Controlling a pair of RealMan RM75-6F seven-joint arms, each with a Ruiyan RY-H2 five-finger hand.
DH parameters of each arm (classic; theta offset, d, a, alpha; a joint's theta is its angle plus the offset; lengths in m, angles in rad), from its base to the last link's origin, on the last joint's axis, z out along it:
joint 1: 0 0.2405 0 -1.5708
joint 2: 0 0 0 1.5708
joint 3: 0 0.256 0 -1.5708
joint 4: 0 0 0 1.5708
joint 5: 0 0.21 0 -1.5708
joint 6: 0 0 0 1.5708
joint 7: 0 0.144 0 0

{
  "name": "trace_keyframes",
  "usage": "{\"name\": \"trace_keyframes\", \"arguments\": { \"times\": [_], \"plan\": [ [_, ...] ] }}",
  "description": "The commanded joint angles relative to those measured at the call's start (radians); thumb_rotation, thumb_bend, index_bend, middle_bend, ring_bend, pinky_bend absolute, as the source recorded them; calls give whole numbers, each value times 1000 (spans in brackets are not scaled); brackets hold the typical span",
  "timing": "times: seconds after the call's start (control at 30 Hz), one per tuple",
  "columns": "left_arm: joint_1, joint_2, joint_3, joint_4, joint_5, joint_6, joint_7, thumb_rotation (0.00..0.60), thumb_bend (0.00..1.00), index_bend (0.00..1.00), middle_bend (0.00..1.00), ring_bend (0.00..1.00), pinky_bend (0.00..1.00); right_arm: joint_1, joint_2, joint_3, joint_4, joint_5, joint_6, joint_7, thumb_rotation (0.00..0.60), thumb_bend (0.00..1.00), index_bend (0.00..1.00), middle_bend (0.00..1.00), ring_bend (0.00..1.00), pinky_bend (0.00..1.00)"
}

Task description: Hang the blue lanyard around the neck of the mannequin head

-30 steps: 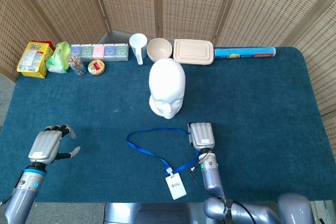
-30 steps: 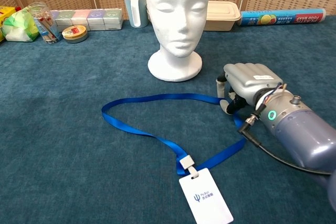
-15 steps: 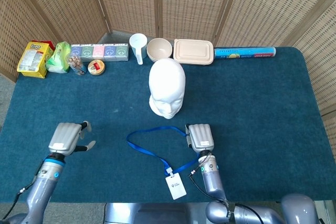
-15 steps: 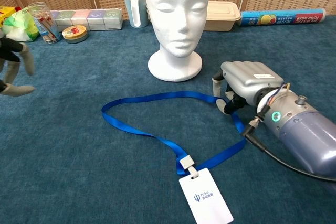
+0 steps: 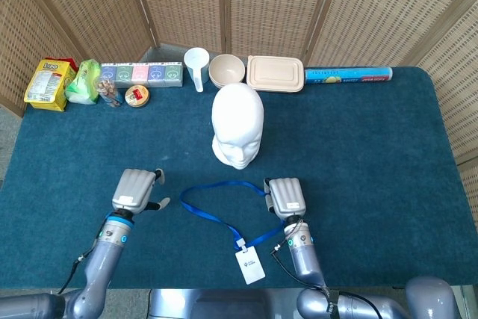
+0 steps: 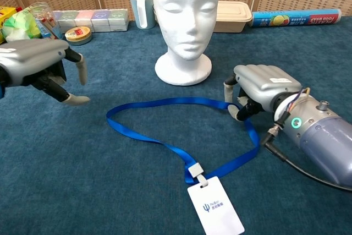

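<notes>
Both hands are covered by a smooth silver-grey shell over the back, ridged where the fingers begin. On the left hand [image 6: 41, 67] black inner parts are seen beneath the shell, and pale beige pads are fitted at the fingertips [image 6: 81, 70]. The right hand [image 6: 258, 89] is joined to a rounded, glossy grey forearm, on which a green ring light is set. A black cable is run along that wrist, with thin coloured wires exposed beside it. A blue band is seen at the left wrist in the head view.
</notes>
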Motion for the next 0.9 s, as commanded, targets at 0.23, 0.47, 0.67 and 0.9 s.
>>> {"name": "trace_keyframes", "arguments": {
  "times": [0.23,0.47,0.67,0.9],
  "plan": [
    [-83,-116,-50,44,-175,12,89,456,222,459,1000,1000,1000,-6,13,-1,1,4,-8,20,600,519,593,948,1000,1000],
    [-133,-179,-62,114,-228,12,109,462,248,459,1000,1000,1000,-10,19,-2,6,11,-20,35,600,518,594,947,1000,1000],
    [-156,-210,-63,161,-252,13,109,467,275,459,1000,1000,1000,-12,25,0,8,15,-24,46,600,518,595,949,1000,1000],
    [-178,-245,-61,212,-265,8,96,473,290,459,1000,1000,1000,-12,27,1,12,21,-31,56,600,520,595,949,1000,1000]
  ]
}}
